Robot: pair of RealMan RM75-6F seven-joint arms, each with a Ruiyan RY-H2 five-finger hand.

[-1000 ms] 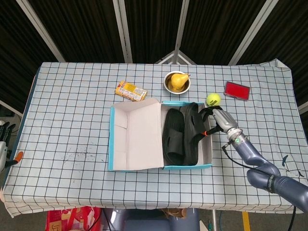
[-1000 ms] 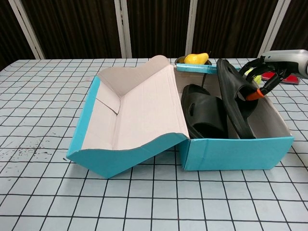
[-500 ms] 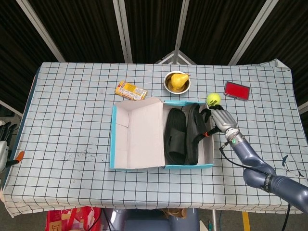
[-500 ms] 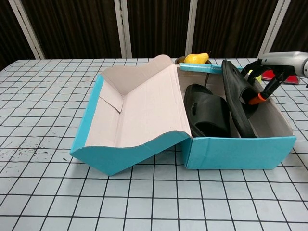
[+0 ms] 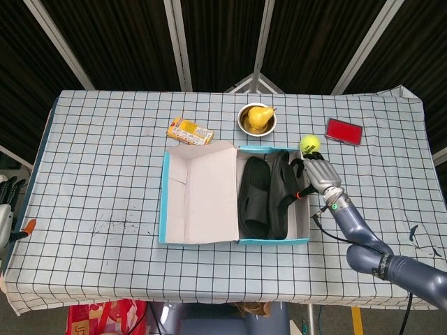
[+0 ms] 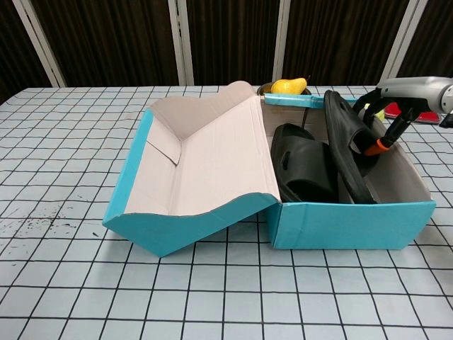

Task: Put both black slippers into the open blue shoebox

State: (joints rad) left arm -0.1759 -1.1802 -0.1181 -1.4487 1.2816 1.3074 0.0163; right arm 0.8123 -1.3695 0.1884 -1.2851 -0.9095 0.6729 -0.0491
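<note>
Head view, left to right. At the table's far left edge the left hand (image 5: 7,202) is only partly in frame; whether its fingers are spread or curled cannot be told, and nothing is visibly in it. Mid-table stands the blue shoebox (image 5: 165,202), its lid folded out to the left. Inside the right-hand compartment the first slipper (image 5: 254,197) lies flat. Beside it the second slipper (image 5: 281,195) stands tilted on edge, leaning toward the box's right wall, with its upper edge above the rim in the chest view (image 6: 347,152). The right hand (image 5: 318,178) hovers at the box's right wall, fingers (image 6: 391,131) curled onto this slipper's upper edge and strap, apparently pinching it.

Step in hand, as judged: seating the second slipper, the final placement. Both slippers are already within the box walls, so the task appears nearly done. The next move calls for lowering or tipping the slipper flat, then spreading the fingers and lifting clear without nudging the box wall.
</note>
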